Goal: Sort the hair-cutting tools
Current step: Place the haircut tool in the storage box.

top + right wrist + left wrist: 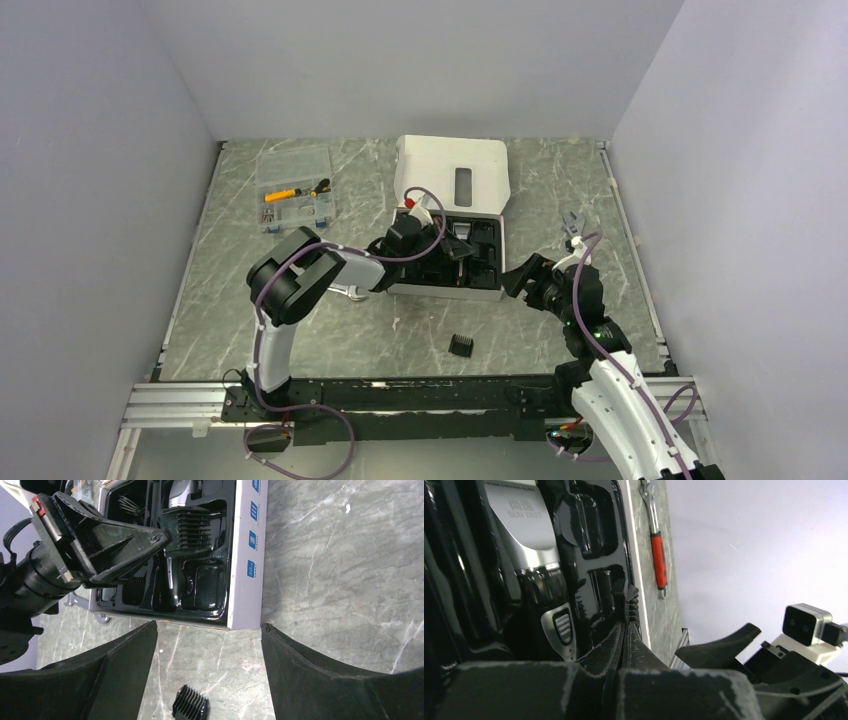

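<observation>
1. The desk (560, 180) carries an open white box (245, 555) in its middle, lined with a black moulded tray. A red-handled wrench (659, 555) is seen on the desk just outside the box's right wall.
2. The left tool (166, 536) is reached in over the tray and is closed tight on a comb attachment (189, 530), which is gripped by one end.
3. The right tool (209, 650) is held over the desk beside the box's near right corner. Its jaws are spread wide and nothing is held between them.
4. The clipper (524, 540) is seated in the tray, its long axis parallel to the box's right wall, running near to far. The gripped comb is held over the tray close by it, and empty moulded pockets are seen toward the right wall. A short lowering into one of them is judged to be the step in hand.
5. A second comb attachment (460, 345) is left on the bare desk, on the near side of the box and apart from it. From the right tool it lies back toward the arm bases and slightly left. The right arm is judged the nearer and the free one.
</observation>
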{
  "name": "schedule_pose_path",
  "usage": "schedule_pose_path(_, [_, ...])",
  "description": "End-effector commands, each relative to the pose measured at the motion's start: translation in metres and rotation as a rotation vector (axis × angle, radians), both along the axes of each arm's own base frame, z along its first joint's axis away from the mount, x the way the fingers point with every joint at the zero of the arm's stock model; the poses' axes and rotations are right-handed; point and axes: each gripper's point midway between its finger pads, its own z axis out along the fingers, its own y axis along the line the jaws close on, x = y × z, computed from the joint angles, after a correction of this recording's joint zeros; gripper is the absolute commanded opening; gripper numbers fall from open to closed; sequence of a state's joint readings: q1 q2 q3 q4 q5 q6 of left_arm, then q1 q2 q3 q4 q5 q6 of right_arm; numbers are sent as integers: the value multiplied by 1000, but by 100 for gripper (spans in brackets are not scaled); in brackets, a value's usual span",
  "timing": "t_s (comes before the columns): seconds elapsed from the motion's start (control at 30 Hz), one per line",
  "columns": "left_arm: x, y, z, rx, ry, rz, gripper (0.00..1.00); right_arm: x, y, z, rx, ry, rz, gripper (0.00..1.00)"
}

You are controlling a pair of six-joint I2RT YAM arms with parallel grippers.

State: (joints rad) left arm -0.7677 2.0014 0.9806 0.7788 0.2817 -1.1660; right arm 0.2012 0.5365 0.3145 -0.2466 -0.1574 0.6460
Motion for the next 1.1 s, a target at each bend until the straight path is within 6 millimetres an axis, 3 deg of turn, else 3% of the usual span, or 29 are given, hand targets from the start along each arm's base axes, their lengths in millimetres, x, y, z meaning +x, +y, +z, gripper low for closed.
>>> schedule_pose_path(0.0, [16,-9,13,-12,-69,31,0,3,-1,10,1,-29,-7,79])
schedule_pose_path(0.27, [25,-19,-2,39,-61,26,0,1,-3,10,-4,-28,-10,79])
schedule_pose_path(0.6, [15,-26,-26,115,11,-42,0,2,-2,12,-7,-30,-6,79])
schedule_pose_path(1.07, [4,-7,-37,203,105,-37,0,2,-1,15,-3,-39,-1,79])
